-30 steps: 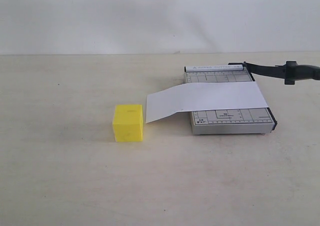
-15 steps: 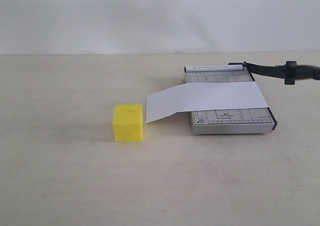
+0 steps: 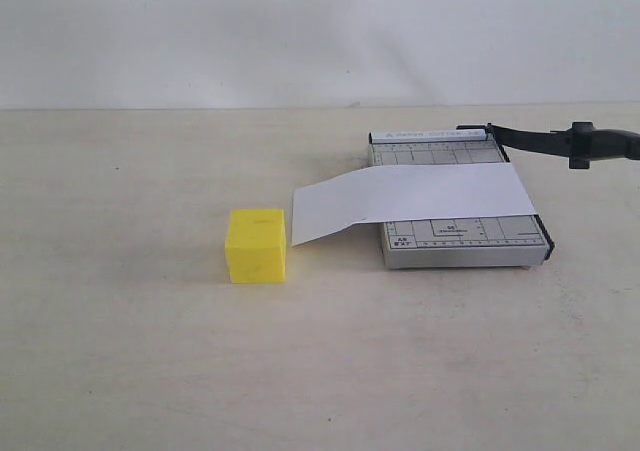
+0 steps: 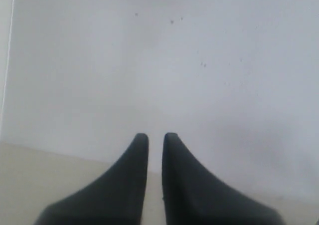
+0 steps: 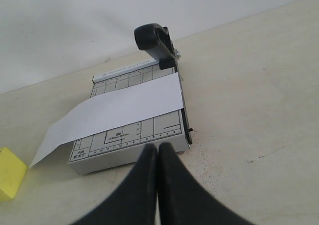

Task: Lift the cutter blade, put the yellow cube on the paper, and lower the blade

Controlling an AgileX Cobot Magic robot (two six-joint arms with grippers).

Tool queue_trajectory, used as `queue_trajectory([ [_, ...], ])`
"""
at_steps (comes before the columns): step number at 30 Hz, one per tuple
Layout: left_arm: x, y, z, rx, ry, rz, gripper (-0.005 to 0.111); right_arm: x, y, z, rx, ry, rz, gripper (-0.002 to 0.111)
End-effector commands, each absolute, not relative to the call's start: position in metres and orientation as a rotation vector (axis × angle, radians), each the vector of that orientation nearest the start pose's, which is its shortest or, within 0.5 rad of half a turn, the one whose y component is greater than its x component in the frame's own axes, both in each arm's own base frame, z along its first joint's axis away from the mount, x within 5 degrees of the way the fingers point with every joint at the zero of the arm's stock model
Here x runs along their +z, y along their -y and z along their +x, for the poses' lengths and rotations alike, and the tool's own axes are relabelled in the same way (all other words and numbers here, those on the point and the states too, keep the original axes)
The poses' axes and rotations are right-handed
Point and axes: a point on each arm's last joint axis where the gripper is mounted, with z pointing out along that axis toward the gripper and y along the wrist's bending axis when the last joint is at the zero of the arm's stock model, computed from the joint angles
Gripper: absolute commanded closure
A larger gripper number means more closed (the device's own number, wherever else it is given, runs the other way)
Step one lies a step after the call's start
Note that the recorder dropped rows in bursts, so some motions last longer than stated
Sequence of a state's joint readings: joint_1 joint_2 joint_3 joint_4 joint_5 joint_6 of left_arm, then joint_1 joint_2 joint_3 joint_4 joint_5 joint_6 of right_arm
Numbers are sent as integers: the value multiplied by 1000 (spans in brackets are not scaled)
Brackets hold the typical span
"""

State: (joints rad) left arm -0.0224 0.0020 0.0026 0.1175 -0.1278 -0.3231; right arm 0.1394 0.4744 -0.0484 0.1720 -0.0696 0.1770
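The yellow cube [image 3: 256, 244] rests on the table left of the cutter, also at the edge of the right wrist view [image 5: 10, 172]. The white paper [image 3: 410, 199] lies across the grey gridded base [image 3: 465, 241], its left end hanging past the base toward the cube. The cutter blade [image 3: 560, 143] is lifted off the base, its thick black handle [image 5: 154, 41] up near the hinge. My right gripper [image 5: 158, 146] is shut and empty, well back from the base and above the table. My left gripper [image 4: 155, 135] faces a white wall, empty, with only a thin slit between its fingers. Neither gripper shows in the exterior view.
The beige table [image 3: 150, 371] runs back to a white wall [image 3: 300, 31]. Nothing else stands on it in these views.
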Motion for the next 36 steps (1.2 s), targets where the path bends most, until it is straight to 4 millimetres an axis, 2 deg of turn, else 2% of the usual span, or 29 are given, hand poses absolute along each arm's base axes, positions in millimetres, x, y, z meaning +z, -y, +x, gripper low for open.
queue_trajectory([
  [1, 233, 3, 52, -432, -1244, -257, 96, 200, -12, 97, 328, -1831, 201, 109],
  [6, 231, 3, 53, -584, -1246, -374, 96, 200, -12, 97, 330, -1831, 203, 109],
  [10, 230, 6, 53, -605, -1275, -362, 96, 200, -12, 97, 330, -1831, 203, 109],
  [14, 231, 19, 55, -620, -1315, -185, 96, 200, -12, 97, 330, -1831, 203, 109],
  [18, 222, 41, 67, -744, -1508, 27, 98, 200, -12, 97, 330, -1831, 203, 109],
  [20, 226, 47, 76, -751, -1572, 112, 102, 200, -12, 97, 330, -1831, 203, 109],
  [23, 240, 52, 97, -727, -1612, 214, 102, 200, -12, 97, 330, -1831, 203, 109],
  [28, 261, 61, 149, -764, -1668, 357, 102, 200, -12, 97, 330, -1831, 203, 109],
  [32, 253, 75, 196, -810, -1759, 445, 102, 201, -12, 97, 332, -1825, 205, 109],
  [36, 233, 105, 238, -806, -1823, 577, 102, 201, -12, 97, 332, -1821, 205, 109],
])
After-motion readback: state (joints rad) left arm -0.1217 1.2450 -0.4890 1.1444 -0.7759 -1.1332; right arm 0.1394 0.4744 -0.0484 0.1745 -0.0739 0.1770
